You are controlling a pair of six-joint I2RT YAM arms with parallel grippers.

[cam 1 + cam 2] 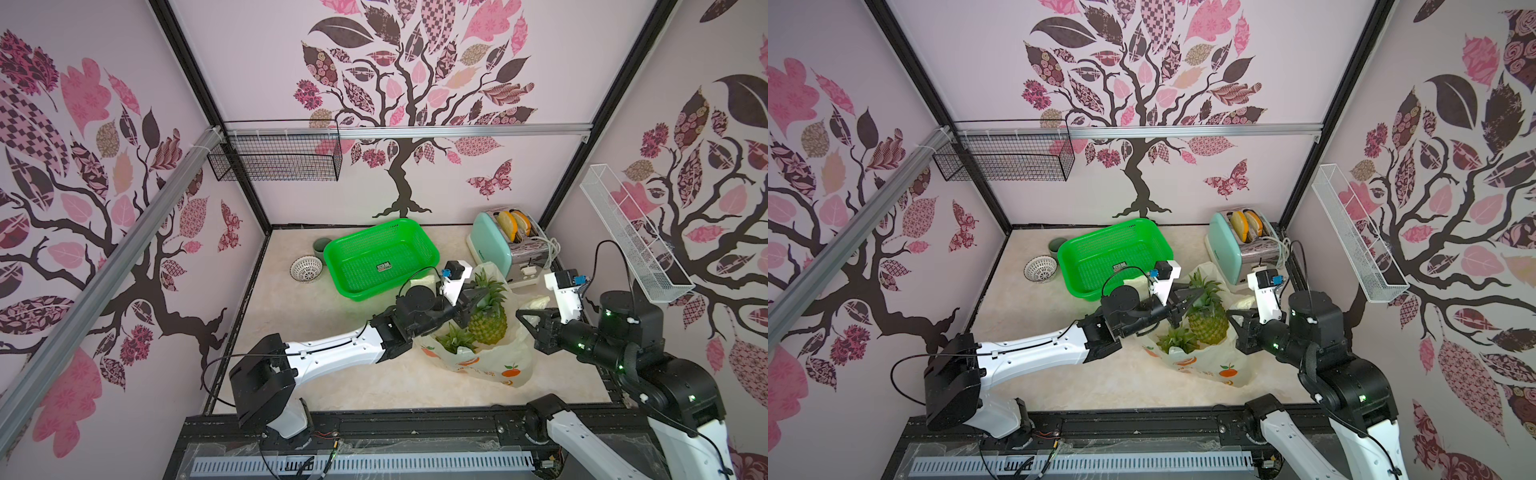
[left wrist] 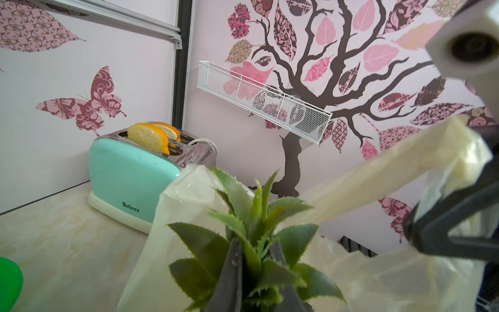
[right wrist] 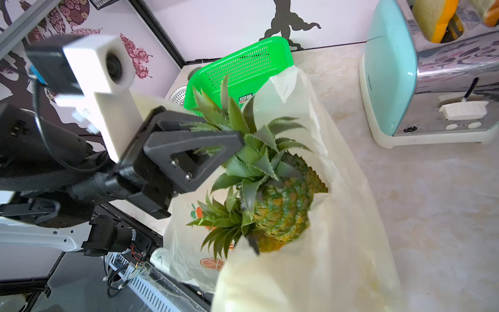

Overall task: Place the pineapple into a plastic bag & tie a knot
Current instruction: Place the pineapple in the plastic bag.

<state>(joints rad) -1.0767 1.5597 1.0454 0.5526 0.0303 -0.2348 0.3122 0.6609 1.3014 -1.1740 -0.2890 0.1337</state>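
The pineapple (image 1: 488,324) (image 1: 1208,328) hangs upright in the mouth of the plastic bag (image 1: 490,365) (image 1: 1217,370). The bag is pale yellow and printed with orange fruits. My left gripper (image 1: 478,307) (image 1: 1187,308) is shut on the pineapple's leafy crown (image 2: 256,216), with its fingers (image 2: 229,281) either side of the leaves. A second green crown (image 3: 221,224) shows lower inside the bag. My right gripper (image 1: 525,313) (image 1: 1239,322) is shut on a gathered bag handle (image 2: 378,175) and holds it taut. In the right wrist view bag plastic (image 3: 310,270) hides its jaws.
A green basket (image 1: 382,257) stands behind the left arm. A small white bowl (image 1: 306,268) and a green cup (image 1: 322,246) lie to its left. A mint toaster (image 1: 507,245) with bread is at the back right. A white mesh shelf (image 1: 631,241) juts from the right wall.
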